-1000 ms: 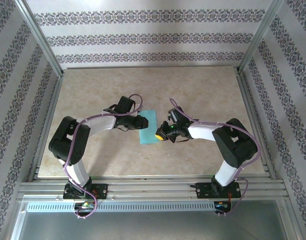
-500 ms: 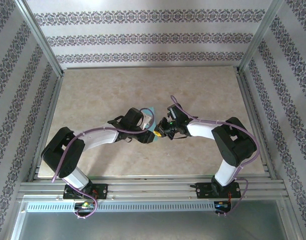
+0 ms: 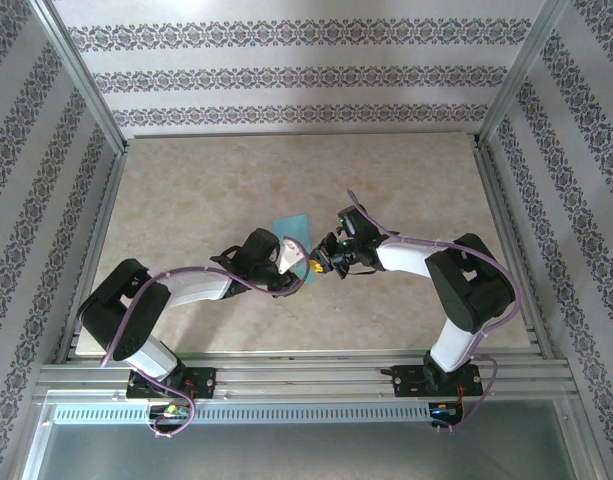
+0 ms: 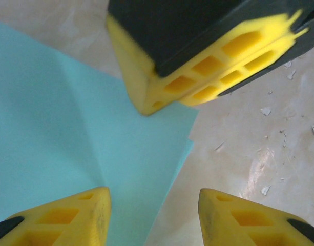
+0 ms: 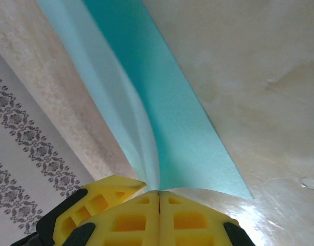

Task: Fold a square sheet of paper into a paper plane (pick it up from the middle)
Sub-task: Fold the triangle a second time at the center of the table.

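We are working from the left side across. The left gripper (image 4: 151, 210) is hanging low over the square sheet of paper (image 4: 54, 128) with its jaws standing partly apart and nothing clamped between them; one finger is sitting over the paper and the other over bare table just beside the edge.

In the overhead view the sheet (image 3: 289, 226) is lying near the middle of the table, partly covered by both wrists. In the left wrist view it is showing a crease across its face and a second layer peeking out along one edge.

The right gripper (image 5: 158, 197) is meeting the left from the opposite side. Its jaws are closed together, and the paper is rising in a curved flap into the seam between them, so we are judging it to be pinching an edge of the sheet.

We are judging the step in hand to be an early fold: one flap is being lifted and carried over while the other arm stands ready to press. The next move is calling for the flap to be laid edge to edge and the left fingers to come down on the crease without dragging the sheet.

The table (image 3: 186, 180) is a pale marbled board, scuffed in places. Patterned wallpaper (image 3: 306, 75) is lining three sides, inside an aluminium frame (image 3: 306, 375)
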